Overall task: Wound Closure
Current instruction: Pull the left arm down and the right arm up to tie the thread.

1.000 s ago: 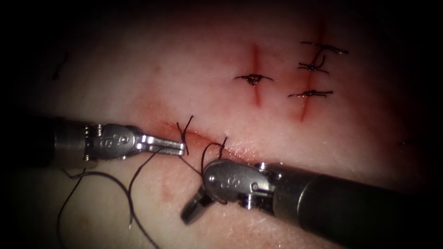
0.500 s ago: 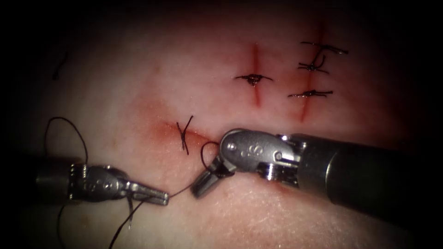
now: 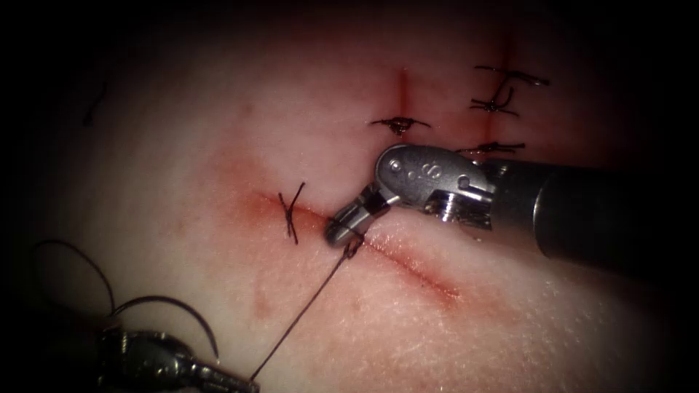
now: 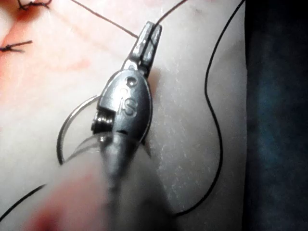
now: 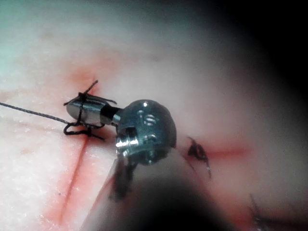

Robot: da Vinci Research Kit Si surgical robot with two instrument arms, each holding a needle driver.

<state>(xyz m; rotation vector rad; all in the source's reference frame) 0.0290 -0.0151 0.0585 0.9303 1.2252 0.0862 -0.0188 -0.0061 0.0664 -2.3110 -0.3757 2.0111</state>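
Thread (image 3: 302, 313) runs taut from the cut (image 3: 408, 266) to the left hand (image 3: 237, 380), clamped on it. Right hand (image 3: 338, 227), closed, grips thread at the cut. Needle (image 3: 182, 313) lies beside the left hand, out of the tissue (image 3: 510, 320).

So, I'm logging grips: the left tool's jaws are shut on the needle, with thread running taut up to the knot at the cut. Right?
Not the needle: in the left wrist view the left tool is shut on the thread; the needle lies loose on the tissue beside it. The thread does run taut to the knot, where the right tool holds thread.
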